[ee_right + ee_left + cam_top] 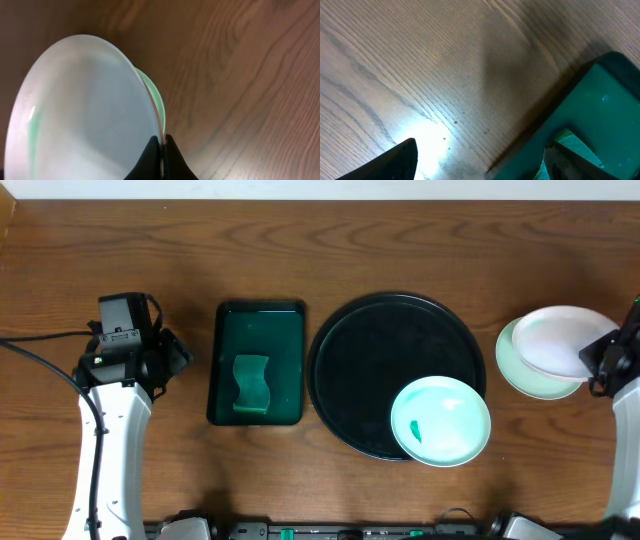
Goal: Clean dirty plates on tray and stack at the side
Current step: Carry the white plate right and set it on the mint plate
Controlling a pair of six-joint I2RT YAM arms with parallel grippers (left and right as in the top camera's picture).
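Dirty plates are lying in two places at this moment. One smeared plate (441, 421) is sitting at the lower right of the black tray (360, 350), overhanging its raised rim and showing a green streak. Another is sitting well off to the right on the table (100, 240), with a second held in the air above it. There a white plate (562, 340) is being held above a mint plate (520, 375), offset from it rather than centred. The stacking step appears to be in hand, with the white plate going onto the pile at the side.

The right claw (161, 152) is clenching on the rim of the white plate, its two dark fingertips pressing tight on the thin edge. The left claw (480, 167) is hanging spread wide and gripping nothing, hovering over bare wood just beside the green tray (258, 330), where the sponge (251, 385) is lying.

The next move is probably calling for the right claw to release the rim once the plate is sitting squarely; it is not yet bearing on the mint one. After that the smeared plate is waiting for a wipe, so the left claw would be needing the sponge
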